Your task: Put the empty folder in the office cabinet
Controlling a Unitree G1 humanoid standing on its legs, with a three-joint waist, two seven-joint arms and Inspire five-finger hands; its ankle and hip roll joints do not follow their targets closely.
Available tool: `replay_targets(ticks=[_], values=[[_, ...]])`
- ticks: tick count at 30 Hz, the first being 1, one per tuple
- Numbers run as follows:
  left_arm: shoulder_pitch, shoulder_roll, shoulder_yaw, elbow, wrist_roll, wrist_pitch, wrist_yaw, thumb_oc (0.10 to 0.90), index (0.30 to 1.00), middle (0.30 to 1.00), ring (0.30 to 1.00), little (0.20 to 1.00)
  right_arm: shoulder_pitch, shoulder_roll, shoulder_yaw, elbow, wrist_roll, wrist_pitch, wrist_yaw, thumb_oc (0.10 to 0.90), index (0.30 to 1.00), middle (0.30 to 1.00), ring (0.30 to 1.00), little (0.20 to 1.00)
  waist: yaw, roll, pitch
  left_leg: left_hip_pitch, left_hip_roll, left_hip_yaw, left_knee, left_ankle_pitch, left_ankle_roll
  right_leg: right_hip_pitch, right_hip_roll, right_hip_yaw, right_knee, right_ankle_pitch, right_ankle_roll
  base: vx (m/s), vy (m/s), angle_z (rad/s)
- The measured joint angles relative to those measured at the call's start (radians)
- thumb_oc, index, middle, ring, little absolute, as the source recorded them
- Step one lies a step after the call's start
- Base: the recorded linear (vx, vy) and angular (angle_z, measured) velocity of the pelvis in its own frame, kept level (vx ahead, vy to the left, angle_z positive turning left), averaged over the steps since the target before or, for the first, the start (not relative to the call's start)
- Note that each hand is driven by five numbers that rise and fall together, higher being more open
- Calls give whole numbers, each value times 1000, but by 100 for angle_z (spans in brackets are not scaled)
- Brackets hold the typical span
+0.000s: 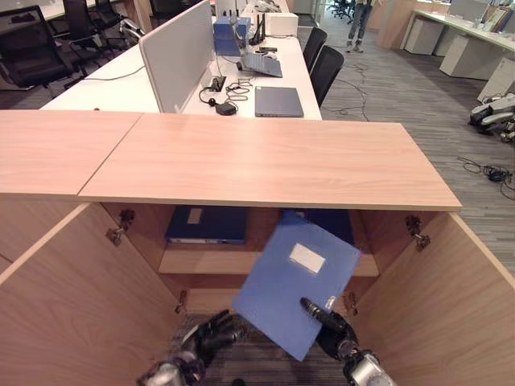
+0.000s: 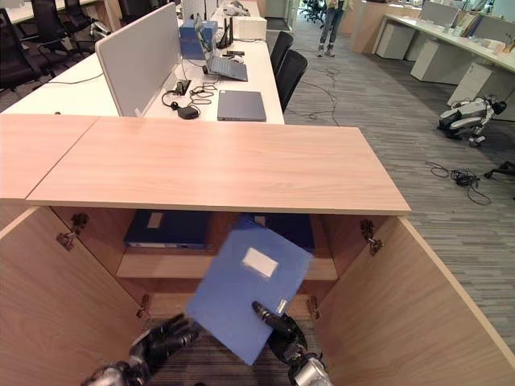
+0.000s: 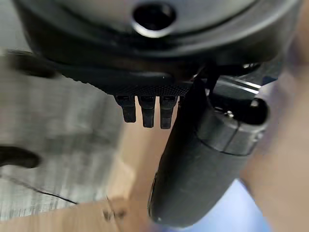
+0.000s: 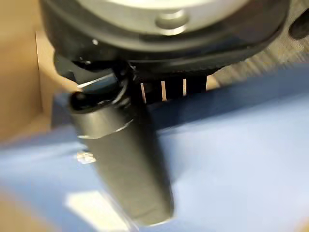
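A blue folder (image 1: 295, 285) with a white label is hanging tilted in front of the open office cabinet (image 1: 265, 165), its upper edge overlapping the front edge of the inner shelf (image 1: 205, 261) and its lower corner pointing down toward the carpet. The right hand (image 1: 331, 325) is pinching the folder at its lower right edge, thumb lying across the blue cover and fingers tucked behind it. The left hand (image 1: 208, 335) is hovering just beside the folder's lower left edge, its fingers spread open and grasping nothing. A darker blue binder (image 1: 208, 224) is lying flat on the shelf toward its left end. Both cabinet doors (image 1: 76, 297) are standing wide open. Beyond the cabinet's wooden top, a white desk (image 1: 121, 84) is carrying a closed laptop (image 1: 278, 101).
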Motion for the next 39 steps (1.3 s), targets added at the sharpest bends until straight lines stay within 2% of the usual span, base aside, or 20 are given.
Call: replay_targets(ticks=[2,6,9,10,12,16,23,26,31,33,35,37,39], values=[[-17,-22,47,122,-5,-4,8,800,900,900,900,900,-12,-7,-17,59,5,-2,-2,400,300,300,300,300,0,3,-4,2,0,0,0,-1,1,2,0,0,-3,0,0,3,-36,-1],[-32,-19,76,198,1,-9,21,800,900,900,900,900,-25,-17,-5,132,-58,11,-4,400,300,300,300,300,2,8,-4,1,2,0,0,-1,1,2,2,0,-3,0,0,4,-38,0],[-77,-25,99,308,76,-27,18,800,900,900,900,900,-69,-29,28,286,-245,28,17,400,300,300,300,300,3,21,-16,0,3,-3,0,-2,0,3,2,-2,-3,-1,0,7,-49,3],[-89,-27,115,334,102,-30,17,800,900,900,900,900,-84,-30,34,347,-351,47,26,400,300,300,300,300,3,25,-21,-6,3,-8,0,-5,-4,4,2,-7,-3,-2,0,3,-51,11],[-93,-32,139,345,114,-35,15,800,900,900,900,900,-93,-35,25,373,-420,57,16,400,300,300,300,300,4,38,-25,-18,4,-16,0,-3,-5,-8,4,-13,-3,-2,-1,-2,-48,10],[-86,-41,139,375,114,-40,17,800,900,900,900,900,-100,-40,-4,387,-424,57,12,400,300,300,300,300,4,60,-25,-22,8,-17,0,1,-1,-12,8,-15,-3,-2,-3,2,-21,1],[-82,-72,139,389,115,-40,21,800,900,900,900,900,-117,-46,-4,339,-270,55,-18,400,300,300,300,300,5,94,-21,-38,21,-18,0,5,-6,-28,21,-15,-4,-4,-11,-6,-30,0],[-94,-88,146,385,114,-48,57,800,900,900,900,900,-188,-43,3,238,-132,43,-62,400,300,300,300,300,6,115,-4,-83,34,-20,4,19,-16,-71,35,-16,-4,6,-18,-82,-49,-2],[-116,-108,145,364,111,-50,88,800,900,900,900,900,-310,-43,7,72,-4,-24,-94,400,300,300,300,300,15,143,48,-141,50,-30,5,42,-30,-124,56,-27,-4,15,-23,-73,-42,6],[-146,-107,146,348,111,-52,106,800,900,900,900,900,-387,-43,-3,-49,50,-68,-95,400,300,300,300,300,19,148,102,-192,61,-43,5,63,-40,-168,70,-40,-3,28,-36,-85,-32,9],[-169,-107,148,349,101,-52,117,800,900,900,900,900,-465,-39,-17,-86,115,-126,-96,400,300,300,300,300,34,146,127,-232,72,-48,5,77,-52,-206,80,-43,-3,35,-46,-80,-15,6],[-168,-110,156,350,86,-52,130,800,900,900,900,900,-515,-32,-26,-85,148,-154,-102,400,300,300,300,300,37,147,146,-245,74,-52,5,80,-55,-216,84,-48,3,35,-47,-85,7,3],[-177,-109,174,349,71,-59,158,800,900,900,900,900,-601,-6,-69,-85,198,-217,-118,400,300,300,300,300,40,142,184,-291,72,-50,5,90,-55,-263,82,-46,4,41,-52,-63,25,-1]])
